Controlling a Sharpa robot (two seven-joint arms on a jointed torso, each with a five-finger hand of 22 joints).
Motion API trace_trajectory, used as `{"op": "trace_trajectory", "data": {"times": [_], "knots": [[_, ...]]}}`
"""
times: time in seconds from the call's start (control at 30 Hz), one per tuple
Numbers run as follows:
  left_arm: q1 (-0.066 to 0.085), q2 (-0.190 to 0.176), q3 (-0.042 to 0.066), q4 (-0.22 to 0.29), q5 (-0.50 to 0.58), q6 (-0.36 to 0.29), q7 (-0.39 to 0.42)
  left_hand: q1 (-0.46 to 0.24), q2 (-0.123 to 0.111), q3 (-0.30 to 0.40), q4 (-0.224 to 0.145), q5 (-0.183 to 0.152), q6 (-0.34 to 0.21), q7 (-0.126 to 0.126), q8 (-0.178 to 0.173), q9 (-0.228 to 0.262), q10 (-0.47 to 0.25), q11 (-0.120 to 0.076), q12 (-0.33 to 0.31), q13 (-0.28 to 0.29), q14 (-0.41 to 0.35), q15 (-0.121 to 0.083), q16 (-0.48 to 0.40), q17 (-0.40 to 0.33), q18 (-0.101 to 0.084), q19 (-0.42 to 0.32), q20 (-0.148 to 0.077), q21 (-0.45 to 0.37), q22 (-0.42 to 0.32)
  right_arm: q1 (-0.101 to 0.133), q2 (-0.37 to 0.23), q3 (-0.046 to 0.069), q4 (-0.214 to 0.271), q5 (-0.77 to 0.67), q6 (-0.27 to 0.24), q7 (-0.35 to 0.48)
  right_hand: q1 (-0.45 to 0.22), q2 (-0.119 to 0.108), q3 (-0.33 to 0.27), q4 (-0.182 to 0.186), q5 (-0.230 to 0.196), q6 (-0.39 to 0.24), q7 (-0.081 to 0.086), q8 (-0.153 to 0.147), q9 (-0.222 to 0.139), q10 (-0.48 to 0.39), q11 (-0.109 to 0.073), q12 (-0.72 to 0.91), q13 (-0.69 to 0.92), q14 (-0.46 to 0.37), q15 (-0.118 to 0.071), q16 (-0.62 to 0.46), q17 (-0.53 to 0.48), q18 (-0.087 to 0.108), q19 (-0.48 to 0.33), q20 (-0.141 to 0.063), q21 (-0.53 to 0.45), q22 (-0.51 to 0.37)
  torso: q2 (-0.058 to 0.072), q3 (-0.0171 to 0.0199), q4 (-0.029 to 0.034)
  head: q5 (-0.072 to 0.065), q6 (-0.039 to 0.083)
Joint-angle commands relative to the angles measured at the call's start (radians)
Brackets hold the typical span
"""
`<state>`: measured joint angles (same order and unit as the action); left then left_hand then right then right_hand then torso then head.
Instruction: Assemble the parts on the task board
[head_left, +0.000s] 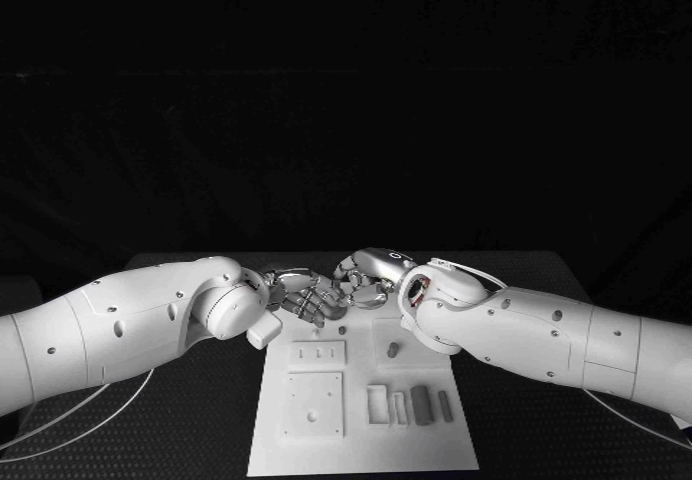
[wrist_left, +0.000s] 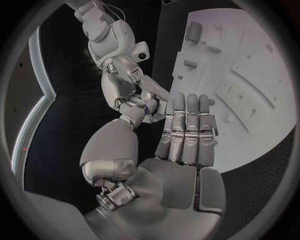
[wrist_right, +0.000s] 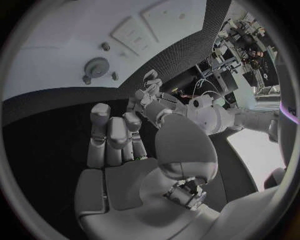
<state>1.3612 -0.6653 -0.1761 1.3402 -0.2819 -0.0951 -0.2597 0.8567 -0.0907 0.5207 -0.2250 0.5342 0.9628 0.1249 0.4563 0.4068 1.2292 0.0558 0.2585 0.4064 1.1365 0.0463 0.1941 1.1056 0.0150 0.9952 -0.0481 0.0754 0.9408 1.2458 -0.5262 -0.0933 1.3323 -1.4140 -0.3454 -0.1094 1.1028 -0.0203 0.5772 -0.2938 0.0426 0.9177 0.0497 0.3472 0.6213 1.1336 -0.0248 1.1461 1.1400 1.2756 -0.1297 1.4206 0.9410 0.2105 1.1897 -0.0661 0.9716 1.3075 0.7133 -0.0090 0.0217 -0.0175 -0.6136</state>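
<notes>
Both hands meet over the task board's (head_left: 361, 440) far end; left hand with fingers apart (holding nothing) and right hand with fingers closed on a small part; grey parts (head_left: 420, 404) lie near.

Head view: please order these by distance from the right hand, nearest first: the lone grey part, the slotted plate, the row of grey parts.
1. Lone grey part, just below the right hand.
2. Slotted plate, toward the left arm.
3. Row of grey parts, nearest the robot.

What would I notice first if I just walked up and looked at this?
You'd notice the two silver hands, the left hand and right hand, meeting fingertip to fingertip over the far end of the white task board. Next come the small grey parts lying in a row on the board's near right side.
</notes>
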Motion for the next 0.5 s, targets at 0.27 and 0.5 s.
{"op": "trace_trajectory", "data": {"times": [0.27, 0.5], "knots": [[0.000, 0.002, 0.001, 0.000, -0.009, 0.007, -0.004, 0.003, -0.012, 0.004, 0.009, -0.091, -0.008, -0.003, 0.004, -0.009, -0.007, 0.000, 0.004, -0.001, 0.005, 0.003, -0.013, 0.004, -0.015, 0.000, -0.001, -0.006, 0.005, -0.001, -0.002, 0.000, 0.010, 0.001, 0.012, 0.002, -0.005, 0.003, 0.002, 0.003, 0.005, 0.106, 0.030, 0.004, 0.002, 0.001, -0.007, -0.004, -0.001, 0.002, -0.008, -0.001, 0.000, 0.051, 0.003, -0.008, 0.002, 0.006, 0.000, 0.0003, -0.0003, 0.000, -0.001], [0.000, 0.003, 0.001, -0.002, -0.009, 0.002, -0.003, 0.000, -0.019, 0.006, 0.019, -0.135, -0.013, 0.000, 0.004, -0.014, -0.010, 0.001, 0.004, -0.002, 0.005, 0.004, -0.018, 0.005, -0.015, -0.003, 0.000, -0.006, 0.006, -0.001, -0.004, 0.000, 0.013, 0.002, 0.018, 0.001, -0.005, 0.003, 0.002, 0.003, 0.005, 0.106, 0.029, 0.004, 0.003, 0.001, -0.007, -0.004, -0.001, 0.002, -0.008, -0.001, -0.001, 0.051, 0.003, -0.008, 0.002, 0.006, 0.000, 0.0002, -0.0004, 0.001, -0.001]]}}
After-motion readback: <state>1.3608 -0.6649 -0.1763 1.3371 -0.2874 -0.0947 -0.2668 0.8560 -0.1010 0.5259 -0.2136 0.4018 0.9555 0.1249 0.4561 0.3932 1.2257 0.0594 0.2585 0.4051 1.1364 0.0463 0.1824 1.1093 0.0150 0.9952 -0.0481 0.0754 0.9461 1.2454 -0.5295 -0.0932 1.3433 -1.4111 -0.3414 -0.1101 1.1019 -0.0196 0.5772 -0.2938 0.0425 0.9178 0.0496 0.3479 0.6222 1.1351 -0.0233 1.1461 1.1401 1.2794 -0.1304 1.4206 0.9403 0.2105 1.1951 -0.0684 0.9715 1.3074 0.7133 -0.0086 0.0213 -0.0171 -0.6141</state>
